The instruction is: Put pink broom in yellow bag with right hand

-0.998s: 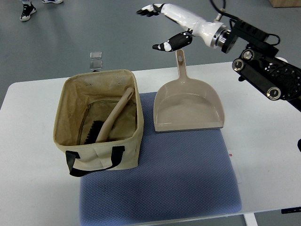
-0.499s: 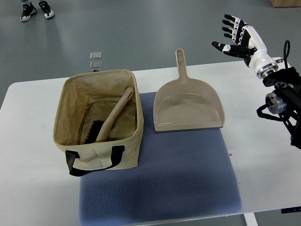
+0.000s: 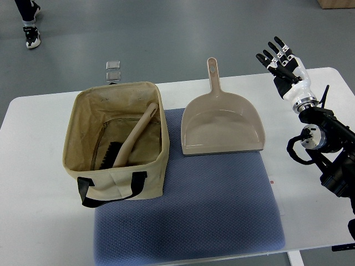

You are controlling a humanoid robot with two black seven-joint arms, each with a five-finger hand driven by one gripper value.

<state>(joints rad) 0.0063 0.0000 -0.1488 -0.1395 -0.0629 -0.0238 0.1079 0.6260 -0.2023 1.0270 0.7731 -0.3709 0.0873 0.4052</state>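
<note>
You are seeing the broom (image 3: pixel 132 143) lying inside the bag (image 3: pixel 116 188) at the left of the desk (image 3: pixel 310 166), leaning on its far wall. Your right hand (image 3: pixel 284 65) is hovering far right, fingers (image 3: pixel 272 55) released, holding nothing.

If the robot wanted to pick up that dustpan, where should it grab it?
Probably by the long handle of the dustpan, coming from above at the table's far edge. The handle is narrow and sticks out clear of the wide scoop, with the open right hand nearby.
</note>
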